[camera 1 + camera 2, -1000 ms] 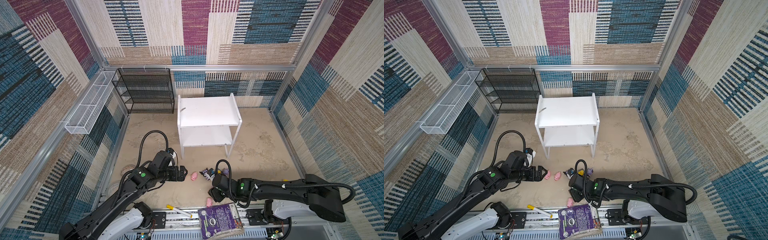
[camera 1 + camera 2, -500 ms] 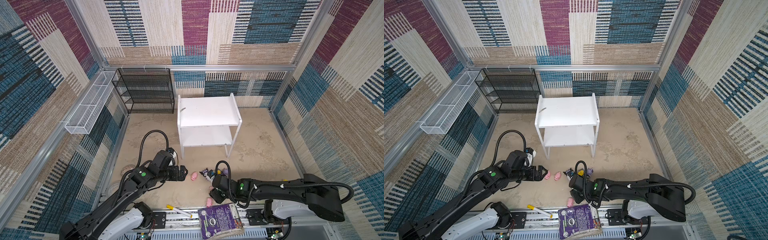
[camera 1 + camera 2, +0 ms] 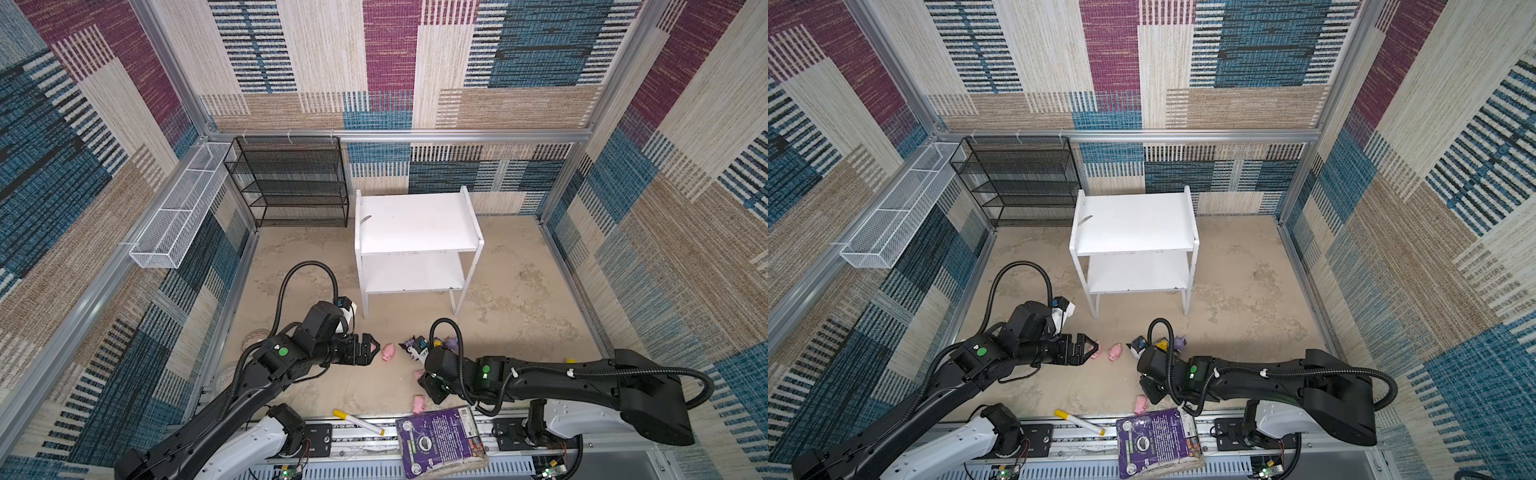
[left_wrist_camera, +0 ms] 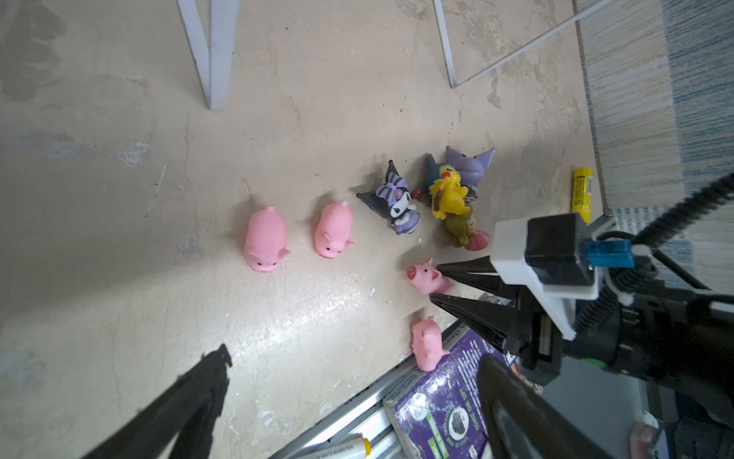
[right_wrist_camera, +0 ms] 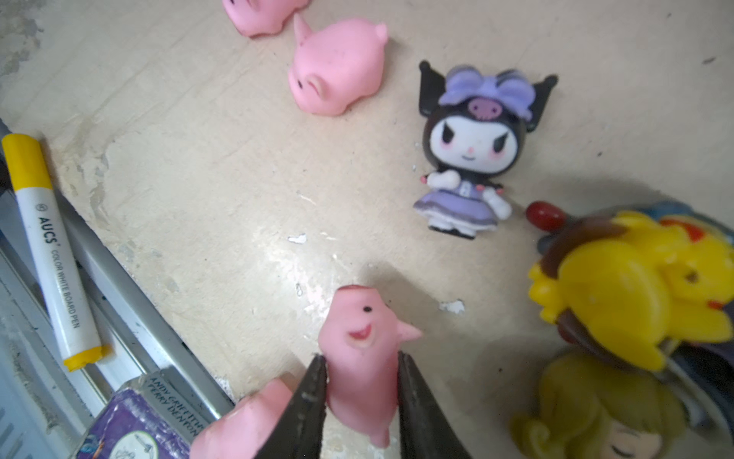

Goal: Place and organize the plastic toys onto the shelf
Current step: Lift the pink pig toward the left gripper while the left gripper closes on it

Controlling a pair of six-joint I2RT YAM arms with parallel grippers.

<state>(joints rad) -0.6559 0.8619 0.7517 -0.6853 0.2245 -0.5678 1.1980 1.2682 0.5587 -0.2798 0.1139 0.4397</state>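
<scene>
Four pink pigs [image 4: 265, 240], four other figurines [image 4: 399, 198]; right claw [image 5: 359, 357] clamps one pig [image 5: 363, 337], left claw [image 3: 372, 351] apart.

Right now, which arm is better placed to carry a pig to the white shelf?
Right. The right gripper is shut on a pink pig, ready to lift it toward the white shelf. The left gripper is open and holds nothing.

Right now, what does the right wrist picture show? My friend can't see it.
The right hand pinches a smiling pink pig between two black fingers. Nearby are a black-eared doll, another pig, a yellow toy and a yellow-capped marker.
</scene>
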